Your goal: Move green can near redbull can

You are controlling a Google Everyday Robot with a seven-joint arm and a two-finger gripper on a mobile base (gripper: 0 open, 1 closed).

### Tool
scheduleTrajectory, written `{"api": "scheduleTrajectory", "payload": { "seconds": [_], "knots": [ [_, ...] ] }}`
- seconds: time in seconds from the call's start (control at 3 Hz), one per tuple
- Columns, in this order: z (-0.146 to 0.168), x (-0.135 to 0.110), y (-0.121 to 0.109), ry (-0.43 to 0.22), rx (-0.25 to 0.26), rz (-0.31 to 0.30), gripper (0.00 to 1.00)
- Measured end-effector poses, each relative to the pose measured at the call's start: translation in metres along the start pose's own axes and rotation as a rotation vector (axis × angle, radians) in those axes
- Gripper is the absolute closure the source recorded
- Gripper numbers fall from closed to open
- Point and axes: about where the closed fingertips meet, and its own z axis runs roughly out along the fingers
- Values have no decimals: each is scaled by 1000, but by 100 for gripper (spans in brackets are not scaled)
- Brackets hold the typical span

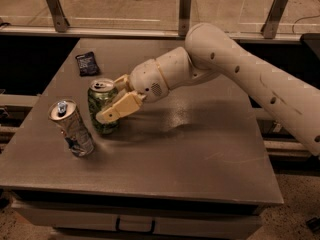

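Observation:
The green can (101, 105) stands upright on the grey table (200, 149), left of centre. My gripper (112, 100) comes in from the right and is opening around the green can, one pale finger (119, 109) across its front, the other behind it. The redbull can (71, 127), slim and silver with blue patches, stands tilted a short way to the left and front of the green can, apart from it.
A small dark packet (87, 63) lies at the table's far left. My white arm (240, 74) reaches across the table's right half. A rail with metal posts (184, 11) runs behind the table. The table's front edge lies some way in front of the redbull can.

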Motion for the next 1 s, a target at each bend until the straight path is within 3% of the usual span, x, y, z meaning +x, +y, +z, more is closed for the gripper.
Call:
{"api": "scheduleTrajectory", "payload": {
  "seconds": [0.33,0.67,1.0],
  "knots": [
    [1,2,2,3,-6,5,0],
    [-4,4,-1,23,3,6,0],
    [-41,4,-18,107,97,-6,0]
  ]
}}
